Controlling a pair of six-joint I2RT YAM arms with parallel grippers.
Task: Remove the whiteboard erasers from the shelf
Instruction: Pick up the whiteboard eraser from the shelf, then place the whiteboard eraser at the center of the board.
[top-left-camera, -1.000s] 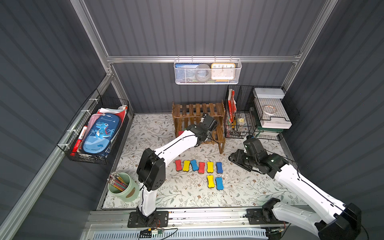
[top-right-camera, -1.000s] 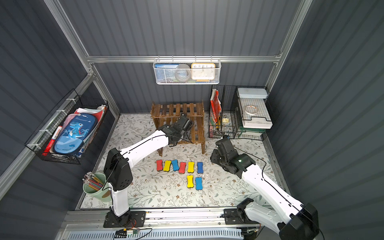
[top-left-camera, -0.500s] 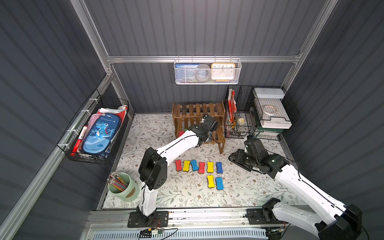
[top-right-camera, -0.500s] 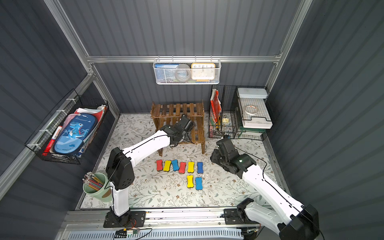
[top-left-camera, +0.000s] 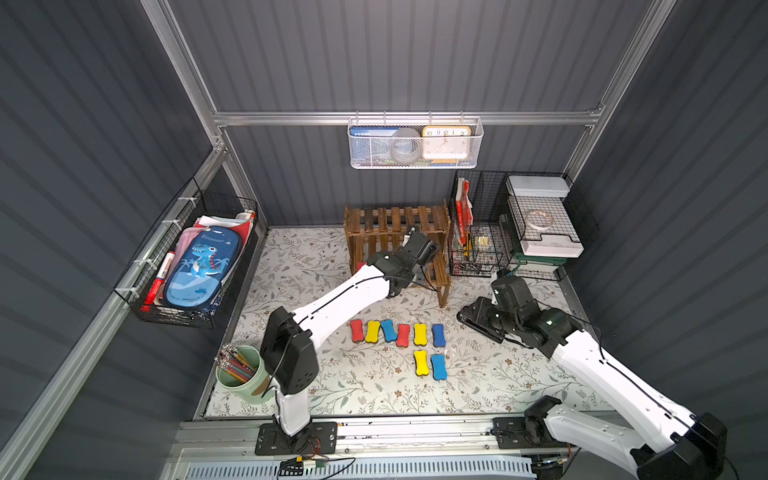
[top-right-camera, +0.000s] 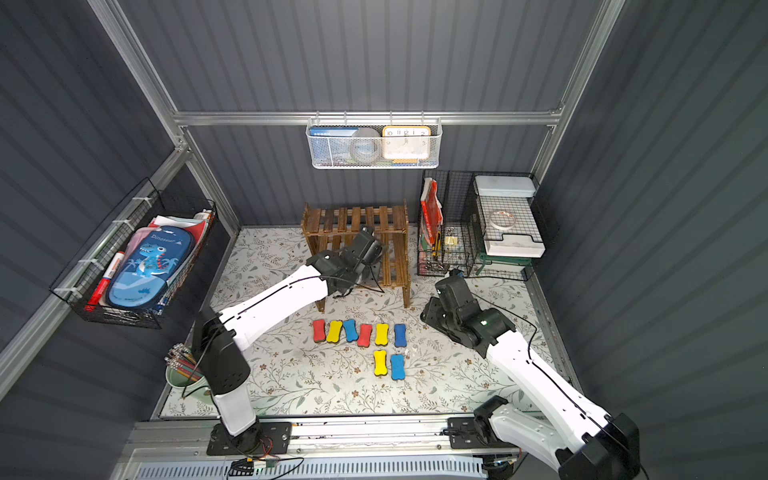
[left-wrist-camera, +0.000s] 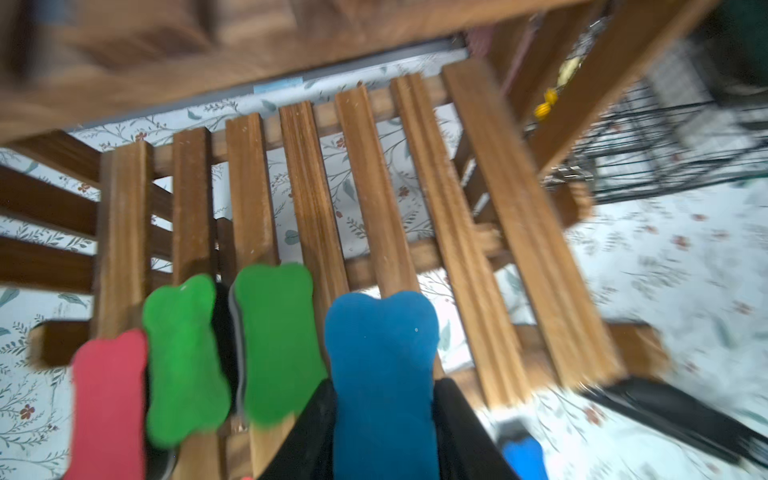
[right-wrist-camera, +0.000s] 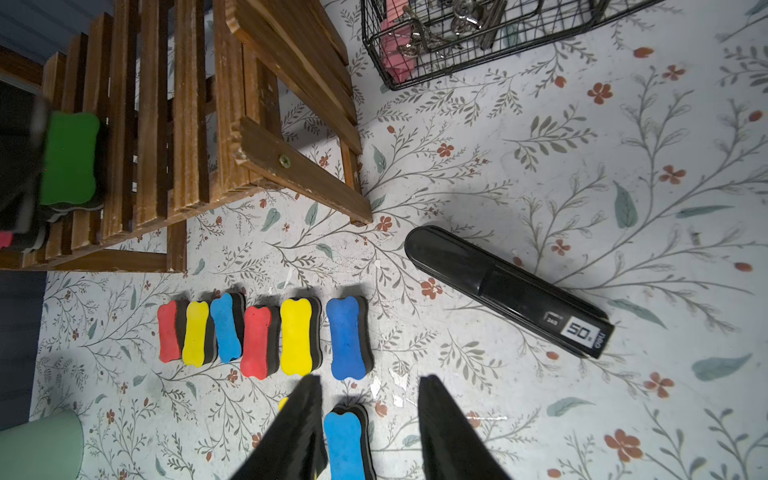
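The brown slatted shelf (top-left-camera: 395, 220) stands at the back of the floor. In the left wrist view my left gripper (left-wrist-camera: 384, 419) is shut on a blue eraser (left-wrist-camera: 382, 365) at the front of the shelf's lower tier (left-wrist-camera: 478, 187), a black finger (left-wrist-camera: 457, 428) pressed on each side. Beside it on the slats lie two green erasers (left-wrist-camera: 276, 340) and a red one (left-wrist-camera: 108, 399). Several erasers (top-left-camera: 395, 332) lie in rows on the floor. My right gripper (right-wrist-camera: 368, 399) hangs open above a blue floor eraser (right-wrist-camera: 345, 440).
A black stapler (right-wrist-camera: 507, 291) lies on the floor right of the shelf's leg. The black wire organiser (top-left-camera: 515, 224) stands at the back right. A white mesh basket (top-left-camera: 415, 143) hangs on the back wall. A green pencil cup (top-left-camera: 241, 374) stands front left.
My left gripper has closed onto the blue eraser on the lower tier and the arm has shifted slightly. The right arm has stayed where it was.
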